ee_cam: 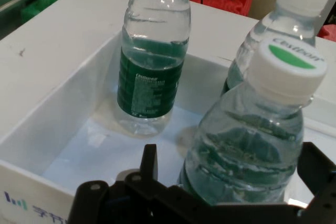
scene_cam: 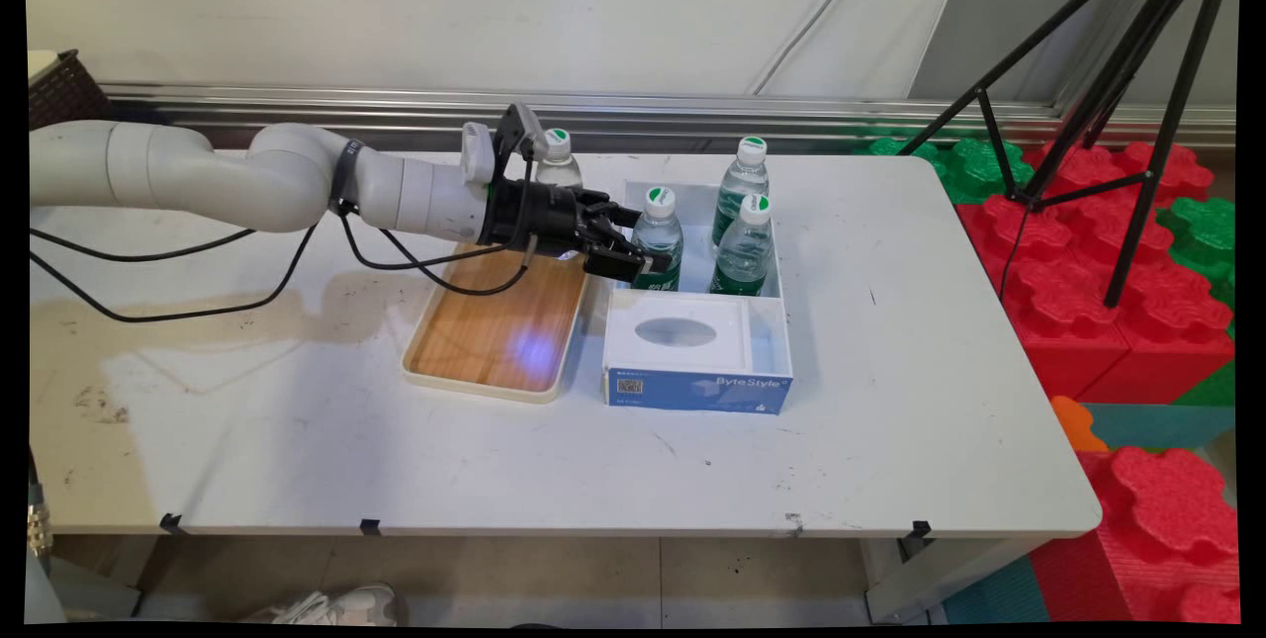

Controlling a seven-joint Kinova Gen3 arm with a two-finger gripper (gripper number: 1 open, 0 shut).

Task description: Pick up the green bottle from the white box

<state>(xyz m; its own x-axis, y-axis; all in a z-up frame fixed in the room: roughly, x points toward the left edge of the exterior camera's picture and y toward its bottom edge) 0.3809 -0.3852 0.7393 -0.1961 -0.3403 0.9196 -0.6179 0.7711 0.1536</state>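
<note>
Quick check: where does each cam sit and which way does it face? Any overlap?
Main view: fixed above the table's near side, looking down across the white table toward the wall; shows the white arm and its hand.
Hand view: rides the hand, looking along it into the white bin; black linkage and fingers at the bottom edge.
Shared: the bin and its three water bottles.

Hand [scene_cam: 633, 247] hemmed by near bottle [scene_cam: 659, 237]; two bottles [scene_cam: 744, 244] crowd bin's [scene_cam: 786, 321] right; tissue box [scene_cam: 692, 361] blocks front.
</note>
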